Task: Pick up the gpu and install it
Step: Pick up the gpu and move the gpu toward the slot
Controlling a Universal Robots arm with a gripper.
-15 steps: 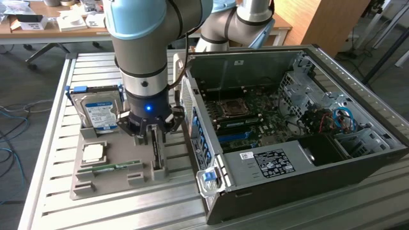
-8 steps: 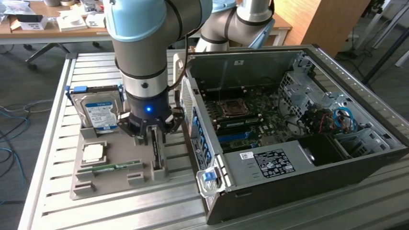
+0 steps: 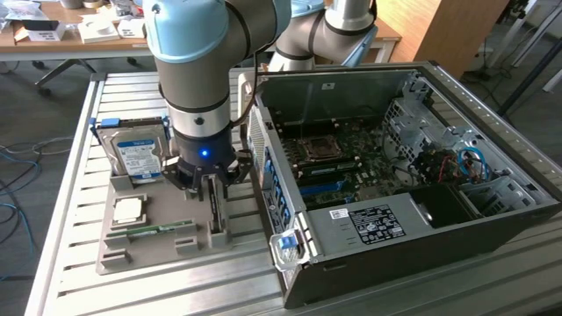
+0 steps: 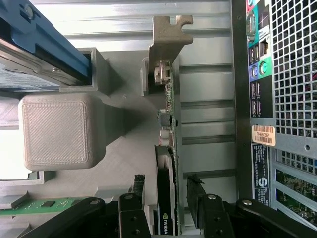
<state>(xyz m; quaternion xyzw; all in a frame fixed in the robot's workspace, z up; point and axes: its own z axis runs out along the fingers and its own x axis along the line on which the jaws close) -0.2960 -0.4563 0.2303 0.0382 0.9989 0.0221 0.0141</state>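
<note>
Jaws apart, the gripper [image 4: 167, 184] is hanging around the gpu [image 4: 166, 146], lower left in the exterior view. It is looking thin, stiff and breakable, so squeezing its flat sides gently seems best.

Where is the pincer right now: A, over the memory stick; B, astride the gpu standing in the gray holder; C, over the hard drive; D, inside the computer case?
B: the open pincer has one finger on each side of the gpu, upright in the gray holder.
</note>
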